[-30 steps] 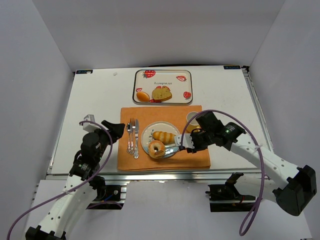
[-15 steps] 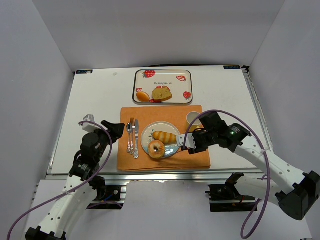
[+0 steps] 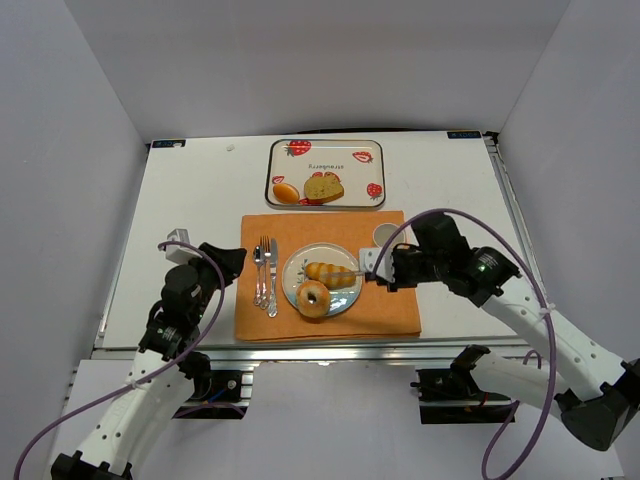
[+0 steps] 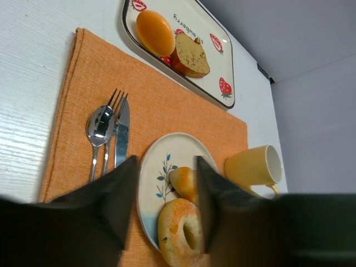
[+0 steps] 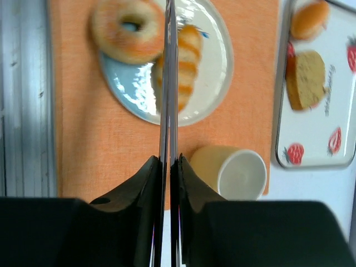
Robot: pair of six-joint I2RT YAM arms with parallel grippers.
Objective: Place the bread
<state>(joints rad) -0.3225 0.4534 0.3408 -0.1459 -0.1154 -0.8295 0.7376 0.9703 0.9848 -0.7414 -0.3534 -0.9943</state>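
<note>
**Q:** Where is the bread roll point(image 3: 330, 272), taken from the right hand point(image 3: 372, 270)?

**A:** It is seen straight ahead of that hand, on the plate point(image 3: 298, 268), at the far end of the tongs point(image 5: 171, 67). Its long axis is laid along the blades, not across them.

**Q:** How are the hands set?

**A:** The right hand is clamped on the tongs, whose blades are pressed nearly together with nothing seen between them. The left hand point(image 4: 165, 183) is held open, farther from the roll, so the right is judged the nearer.
</note>
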